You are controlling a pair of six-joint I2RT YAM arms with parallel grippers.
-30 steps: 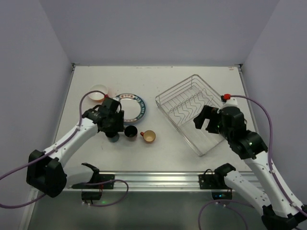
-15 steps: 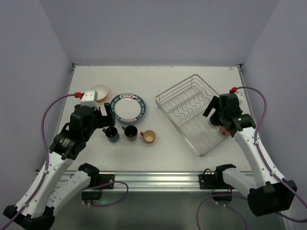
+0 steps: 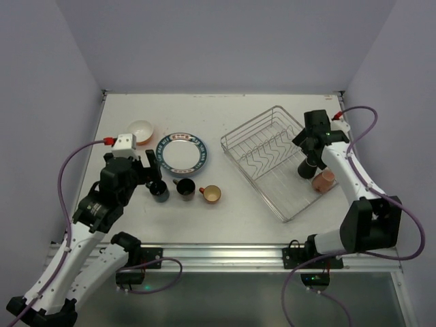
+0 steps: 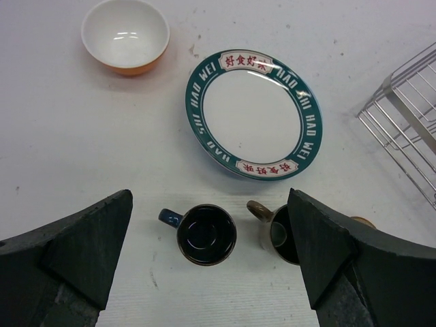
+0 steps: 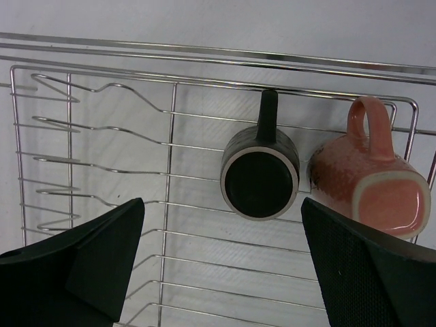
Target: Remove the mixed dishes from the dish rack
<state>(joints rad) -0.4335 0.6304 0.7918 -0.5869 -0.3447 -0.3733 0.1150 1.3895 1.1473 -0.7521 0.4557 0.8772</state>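
Note:
The silver dish rack holds a black mug and a pink-orange mug at its right end. My right gripper hovers open above them. In the right wrist view the black mug shows end-on between the spread fingers of the right gripper, and the pink-orange mug lies tilted beside it. My left gripper stands open and holds nothing, well above a blue mug on the table. A brown mug stands next to it.
A tan mug stands right of the brown mug. A white plate with a dark patterned rim and an orange bowl sit on the table behind the mugs. The rack's raised wire rim runs behind the two mugs.
My left gripper opened, let go of the blue mug and rose. My right arm moved from over the rack's middle to the right and back, and lower, over the two mugs.

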